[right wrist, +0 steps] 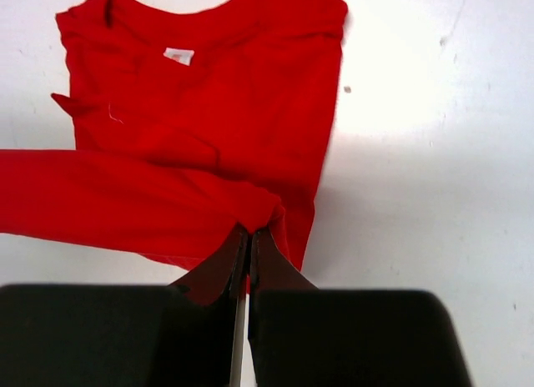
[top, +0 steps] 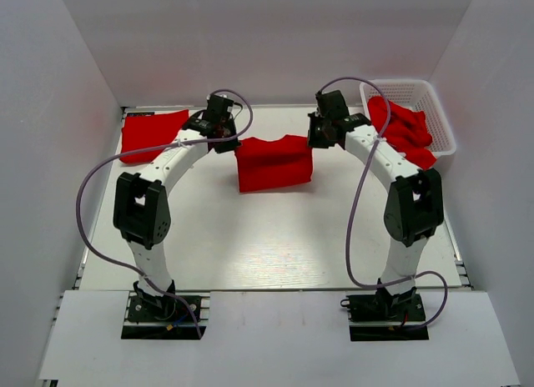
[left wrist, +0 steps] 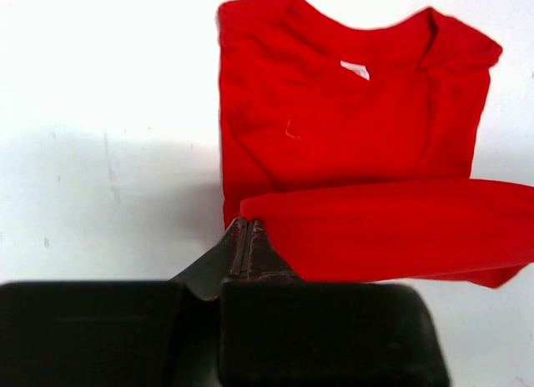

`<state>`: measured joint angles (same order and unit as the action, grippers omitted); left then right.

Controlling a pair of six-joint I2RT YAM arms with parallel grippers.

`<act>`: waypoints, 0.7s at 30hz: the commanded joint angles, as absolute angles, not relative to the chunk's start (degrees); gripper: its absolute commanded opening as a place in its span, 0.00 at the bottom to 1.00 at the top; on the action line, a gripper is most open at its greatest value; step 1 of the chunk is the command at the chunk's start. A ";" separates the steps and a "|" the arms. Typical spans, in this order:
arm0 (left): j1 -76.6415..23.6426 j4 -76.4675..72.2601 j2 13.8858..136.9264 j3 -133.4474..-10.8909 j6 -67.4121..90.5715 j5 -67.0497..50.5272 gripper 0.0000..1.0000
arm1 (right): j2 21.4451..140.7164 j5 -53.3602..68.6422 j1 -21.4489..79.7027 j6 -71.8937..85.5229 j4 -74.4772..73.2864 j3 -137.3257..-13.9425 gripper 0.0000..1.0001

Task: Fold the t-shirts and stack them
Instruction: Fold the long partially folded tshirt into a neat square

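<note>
A red t-shirt hangs between my two grippers over the middle of the table. In the wrist views its body lies flat with the collar and white label at the far end. A band of its cloth is stretched above it. My left gripper is shut on the left end of that band. At the band's right end my right gripper is shut on a bunched fold. Another t-shirt lies flat at the back left.
A white lattice basket stands at the back right with more red t-shirts heaped in it, one draped over its near rim. White walls enclose the table on three sides. Both arms arch inward over the table.
</note>
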<state>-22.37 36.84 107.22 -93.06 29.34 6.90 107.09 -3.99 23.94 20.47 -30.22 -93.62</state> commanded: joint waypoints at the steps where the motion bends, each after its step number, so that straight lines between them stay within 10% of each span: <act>1: -20.13 33.85 107.92 -96.49 26.63 8.36 0.00 | 109.68 -3.25 22.32 17.93 -30.85 -99.05 0.00; 21: -19.60 12.22 113.20 -97.73 16.00 0.71 0.00 | 116.63 -1.68 19.34 15.12 -22.16 -103.89 0.00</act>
<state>-20.40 16.88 113.82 -97.12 18.44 2.07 115.79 -2.04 20.40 16.69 -25.67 -100.95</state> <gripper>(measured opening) 0.019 0.012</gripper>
